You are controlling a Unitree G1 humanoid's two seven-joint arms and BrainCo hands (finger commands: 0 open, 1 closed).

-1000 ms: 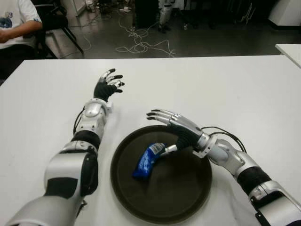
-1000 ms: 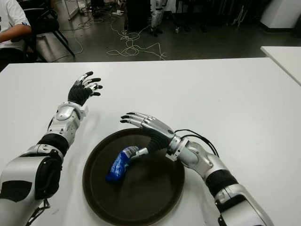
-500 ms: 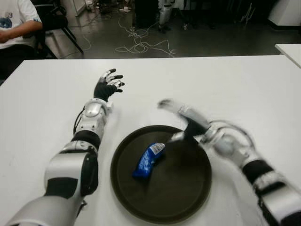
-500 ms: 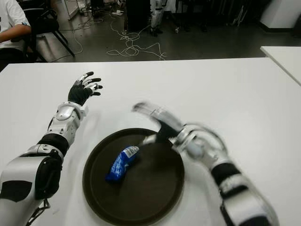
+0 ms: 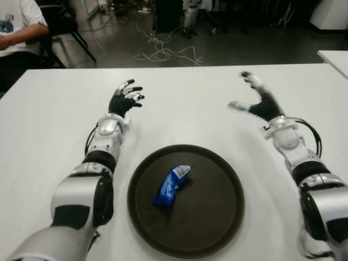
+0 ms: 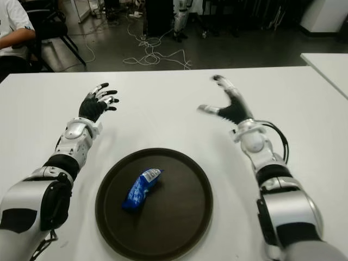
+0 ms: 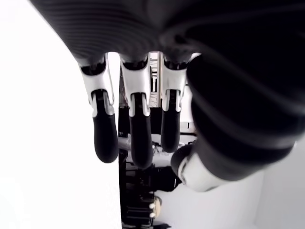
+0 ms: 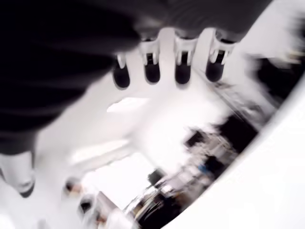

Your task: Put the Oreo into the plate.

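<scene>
A blue Oreo packet (image 5: 172, 184) lies inside the round dark brown plate (image 5: 212, 217), left of its centre. My right hand (image 5: 255, 100) is raised over the white table (image 5: 190, 109), well beyond the plate and to its right, fingers spread and holding nothing. My left hand (image 5: 125, 98) shows at the far left of the table, beyond the plate, fingers relaxed and empty. The right wrist view shows spread fingertips (image 8: 151, 71) with nothing between them. The left wrist view shows straight fingers (image 7: 136, 129) holding nothing.
A person in a white shirt (image 5: 16, 27) sits at the far left corner beyond the table. Cables (image 5: 163, 51) lie on the floor behind. A second white table's corner (image 5: 334, 57) shows at the right.
My right hand lifted off the plate and swung away to the far right. The packet stays in the plate. The left arm has not moved.
</scene>
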